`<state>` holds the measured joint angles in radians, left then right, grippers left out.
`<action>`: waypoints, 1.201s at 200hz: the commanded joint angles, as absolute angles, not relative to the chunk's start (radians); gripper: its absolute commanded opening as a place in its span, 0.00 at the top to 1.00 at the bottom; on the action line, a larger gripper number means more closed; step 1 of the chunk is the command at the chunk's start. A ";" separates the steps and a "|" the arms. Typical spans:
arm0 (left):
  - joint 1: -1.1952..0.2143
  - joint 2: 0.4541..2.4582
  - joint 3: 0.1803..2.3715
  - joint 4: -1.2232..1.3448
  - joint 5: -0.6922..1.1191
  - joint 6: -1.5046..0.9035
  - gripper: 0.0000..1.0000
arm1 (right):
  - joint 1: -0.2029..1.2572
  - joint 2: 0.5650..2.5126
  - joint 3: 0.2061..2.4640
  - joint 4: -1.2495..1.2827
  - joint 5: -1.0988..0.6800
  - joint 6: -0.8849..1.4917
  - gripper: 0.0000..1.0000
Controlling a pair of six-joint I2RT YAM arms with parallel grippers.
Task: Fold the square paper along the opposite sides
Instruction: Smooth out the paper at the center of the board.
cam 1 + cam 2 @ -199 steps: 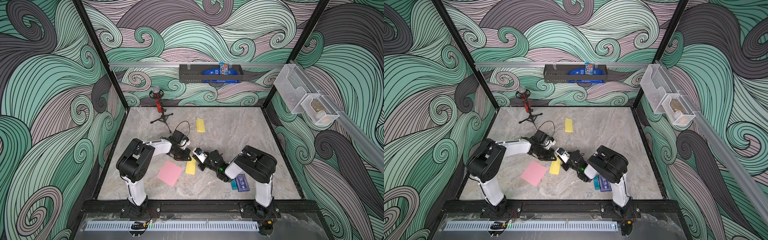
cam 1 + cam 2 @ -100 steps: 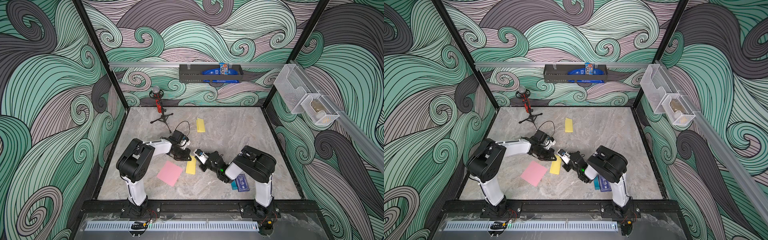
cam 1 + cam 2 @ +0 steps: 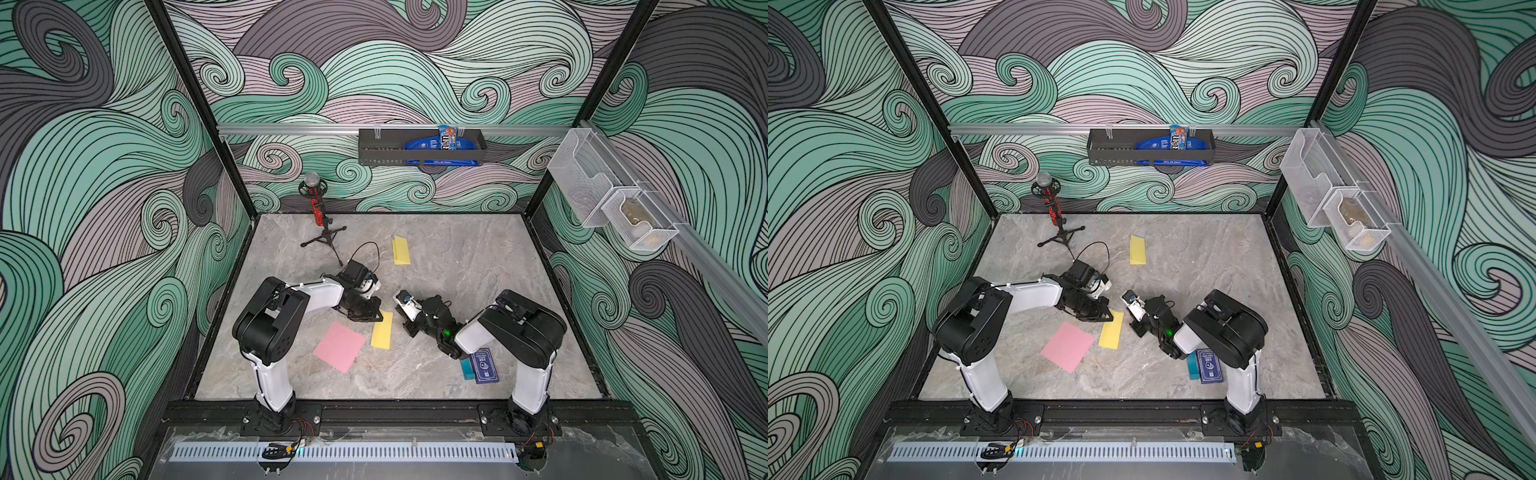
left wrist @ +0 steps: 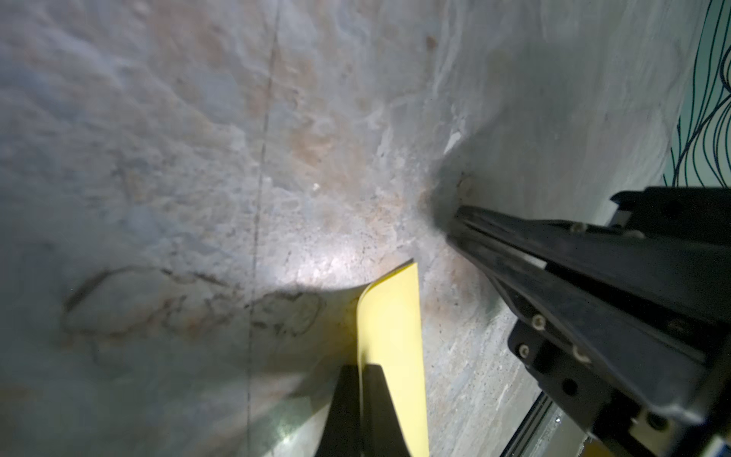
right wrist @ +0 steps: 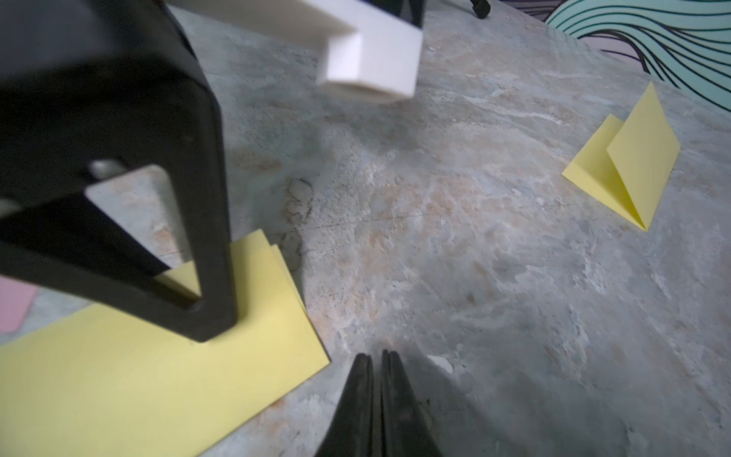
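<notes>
A yellow paper (image 3: 382, 330), folded into a narrow strip, lies flat mid-table in both top views (image 3: 1112, 330). My left gripper (image 3: 376, 318) is shut, its tips pressing down on the strip's far end along one long edge (image 4: 389, 316). In the right wrist view the left fingers (image 5: 205, 316) stand on the paper (image 5: 138, 376), whose two layers show slightly offset at the corner. My right gripper (image 5: 375, 356) is shut and empty, low over the bare table just off the strip's near corner (image 3: 410, 329).
A second folded yellow paper (image 3: 401, 250) sits half open at the back (image 5: 625, 166). A flat pink sheet (image 3: 339, 347) lies left of the strip. A blue card box (image 3: 482, 365) rests by the right arm. A microphone on a tripod (image 3: 320, 220) stands back left.
My right gripper has drawn slightly away from the yellow strip, toward the right. The left gripper has stayed pressed on the paper.
</notes>
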<state>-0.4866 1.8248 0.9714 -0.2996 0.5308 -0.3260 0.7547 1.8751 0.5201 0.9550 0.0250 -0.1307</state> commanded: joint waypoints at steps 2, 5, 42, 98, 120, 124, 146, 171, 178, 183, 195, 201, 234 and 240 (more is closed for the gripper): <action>-0.484 1.851 0.965 -0.331 0.498 -0.331 1.00 | 0.790 1.820 0.508 1.018 -0.053 -0.122 0.89; -0.484 1.852 0.965 -0.331 0.498 -0.331 1.00 | 0.798 1.820 0.508 1.026 -0.054 -0.124 0.89; -0.483 1.855 0.966 -0.333 0.494 -0.331 1.00 | 0.861 1.880 0.538 1.013 -0.053 -0.122 0.90; -0.483 1.858 0.968 -0.333 0.490 -0.331 1.00 | 0.871 1.927 0.475 0.989 -0.053 -0.146 0.90; -0.483 1.862 0.968 -0.334 0.491 -0.331 1.00 | 0.871 1.916 0.472 0.945 -0.072 -0.166 0.90; -0.482 1.862 0.969 -0.334 0.490 -0.331 1.00 | 0.873 1.914 0.469 0.941 -0.076 -0.168 0.90; -0.481 1.868 0.974 -0.337 0.489 -0.329 1.00 | 0.878 1.902 0.451 0.907 -0.093 -0.182 0.89; -0.479 1.872 0.977 -0.339 0.484 -0.327 1.00 | 0.896 1.890 0.435 0.868 -0.102 -0.193 0.88; -0.476 1.872 0.977 -0.338 0.483 -0.327 1.00 | 0.903 1.886 0.430 0.859 -0.103 -0.193 0.87; -0.476 1.871 0.977 -0.340 0.482 -0.327 1.00 | 0.908 1.883 0.428 0.854 -0.103 -0.195 0.87; -0.474 1.871 0.977 -0.342 0.479 -0.326 1.00 | 0.923 1.876 0.417 0.842 -0.101 -0.196 0.87; -0.474 1.872 0.977 -0.344 0.476 -0.325 1.00 | 0.932 1.872 0.407 0.841 -0.099 -0.195 0.87; -0.474 1.866 0.976 -0.345 0.468 -0.325 1.00 | 0.967 1.849 0.358 0.824 -0.083 -0.160 0.86; -0.474 1.865 0.976 -0.345 0.466 -0.324 1.00 | 0.972 1.844 0.348 0.825 -0.081 -0.153 0.87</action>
<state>-0.4835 1.8294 0.9733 -0.3000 0.5358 -0.3264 0.9405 1.8423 0.4095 0.9718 -0.0570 -0.1761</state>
